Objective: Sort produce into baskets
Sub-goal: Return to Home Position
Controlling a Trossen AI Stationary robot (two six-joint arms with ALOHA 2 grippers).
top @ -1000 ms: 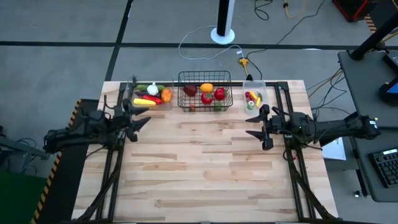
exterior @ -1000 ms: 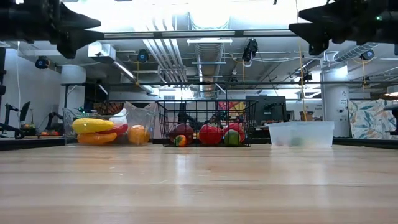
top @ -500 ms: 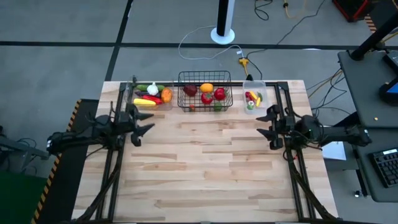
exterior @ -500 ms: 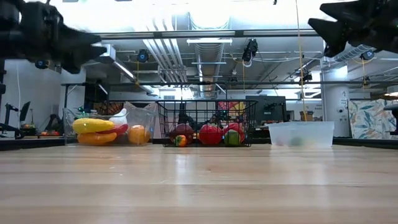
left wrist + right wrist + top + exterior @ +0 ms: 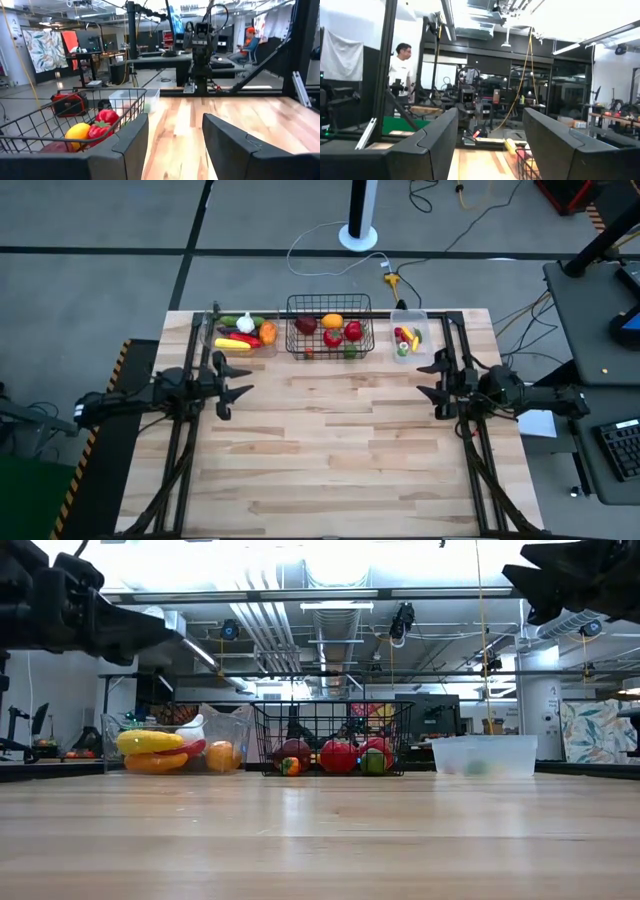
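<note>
High view looks down on a wood table (image 5: 330,460) with three holders in a row along its far edge, and all the toy food is inside them. On the left is one wide clear bin (image 5: 210,346). It holds one white garlic (image 5: 245,325), one green cucumber (image 5: 230,321), one long yellow piece (image 5: 232,343), one orange (image 5: 268,333) and a bit of red. In the middle is one black wire basket (image 5: 330,298) with three red pieces, one yellow-orange fruit (image 5: 333,321) and one small green piece. On the right is one small clear bin (image 5: 409,313) with red, yellow, green and white pieces.

Two dark arms hang over the table sides. The left gripper (image 5: 240,385) is near the wide bin and the right gripper (image 5: 424,380) is near the small bin. Each has two fingers spread apart, holding nothing.
</note>
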